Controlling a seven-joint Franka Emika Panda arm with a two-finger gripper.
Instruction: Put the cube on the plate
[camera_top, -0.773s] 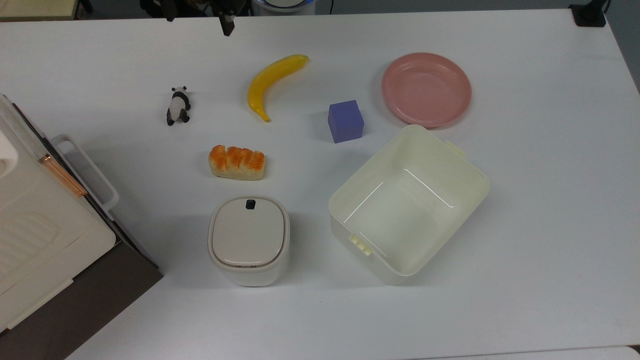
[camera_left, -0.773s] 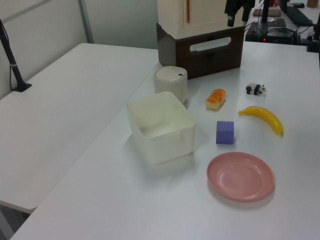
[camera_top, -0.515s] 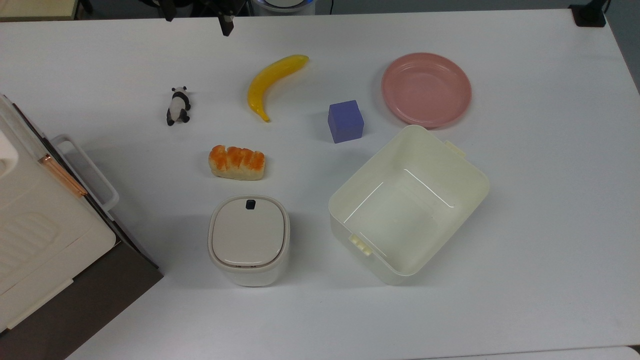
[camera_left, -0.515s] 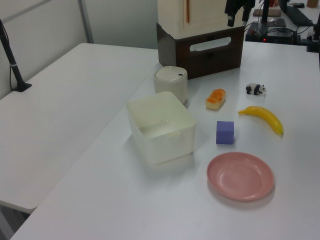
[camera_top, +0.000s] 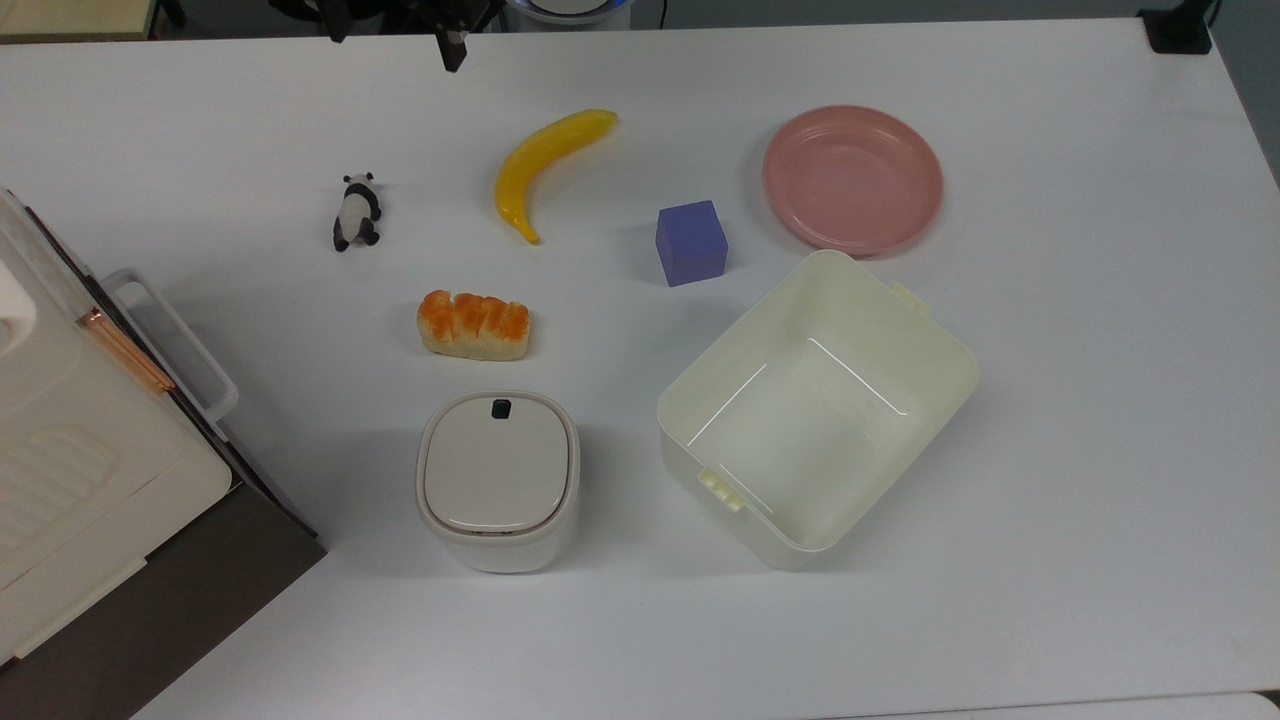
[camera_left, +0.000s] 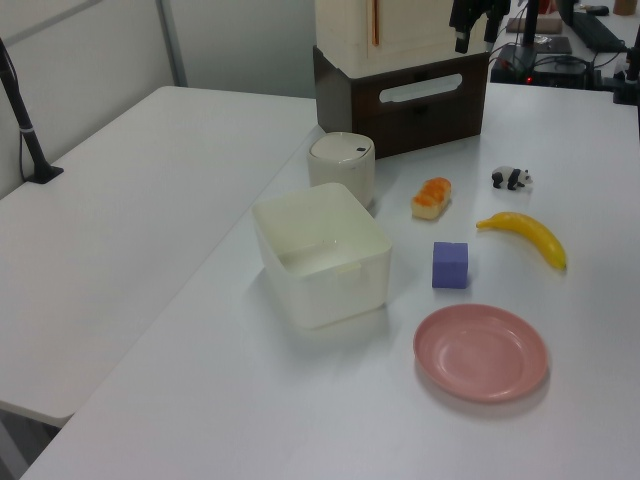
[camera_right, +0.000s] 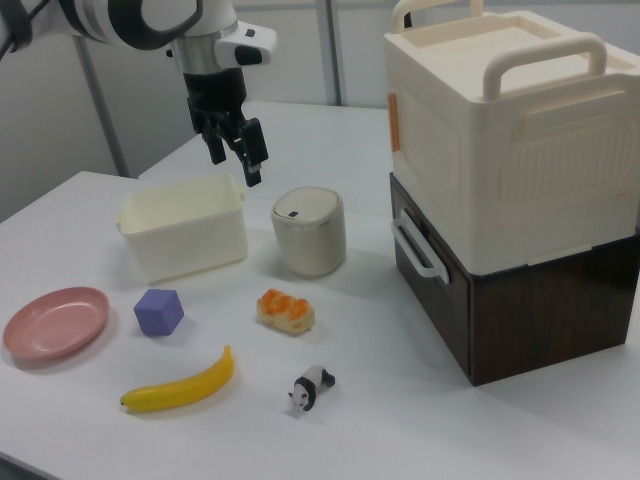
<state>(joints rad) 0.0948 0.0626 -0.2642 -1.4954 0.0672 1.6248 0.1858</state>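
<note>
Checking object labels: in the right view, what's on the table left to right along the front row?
plate → cube → banana → bread roll → panda figure

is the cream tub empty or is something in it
Empty. The top view looks straight into the cream tub and shows only its bare floor; the cube sits outside.

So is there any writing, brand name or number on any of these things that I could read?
None can be read. The cube, the plate, the banana, the cream tub and the lidded bin all show plain surfaces.
The bin lid carries a small dark square, with no legible mark on it.
The stacked boxes show no label either.
</note>
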